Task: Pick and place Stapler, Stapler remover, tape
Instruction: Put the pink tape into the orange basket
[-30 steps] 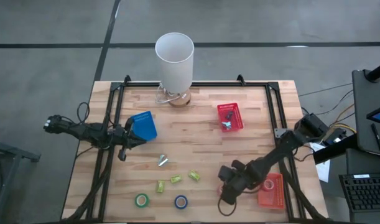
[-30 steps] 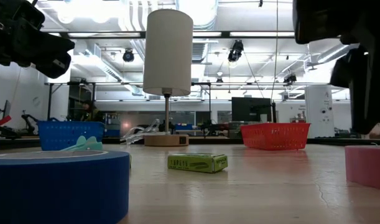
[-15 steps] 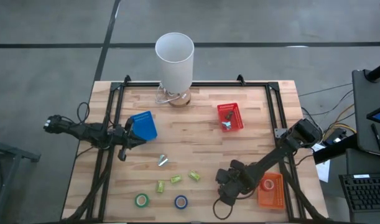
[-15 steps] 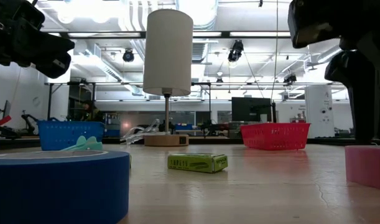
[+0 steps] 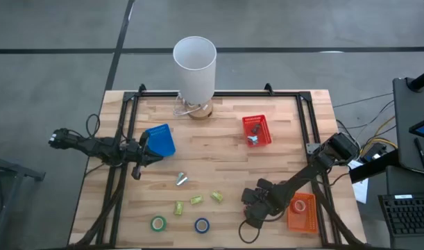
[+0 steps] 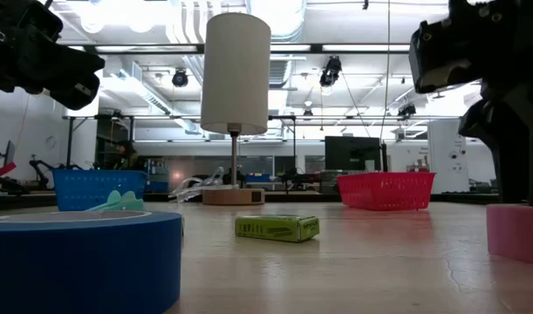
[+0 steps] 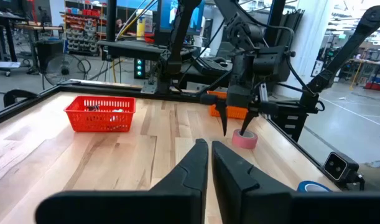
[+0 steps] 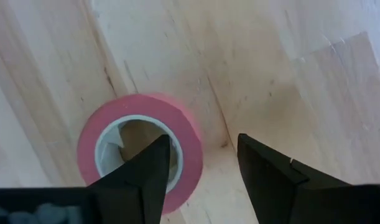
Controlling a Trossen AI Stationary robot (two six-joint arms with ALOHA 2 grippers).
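1. A wooden table (image 5: 218, 139) carried everything.
2. On it stood a lamp (image 5: 195, 66), a blue basket (image 5: 160, 140), a red basket (image 5: 257, 130) and an orange basket (image 5: 303, 212).
3. Green tape (image 5: 158, 223), blue tape (image 5: 202, 225), pink tape (image 8: 140, 149) and three yellow-green blocks (image 5: 196, 200) lay near its front edge.

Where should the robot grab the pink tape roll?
The pink tape roll lies flat on the table, hole facing up. Best to come straight down and pinch one side of its ring wall, one finger in the hole and one outside. The right gripper, jaws open, already hangs over that edge.
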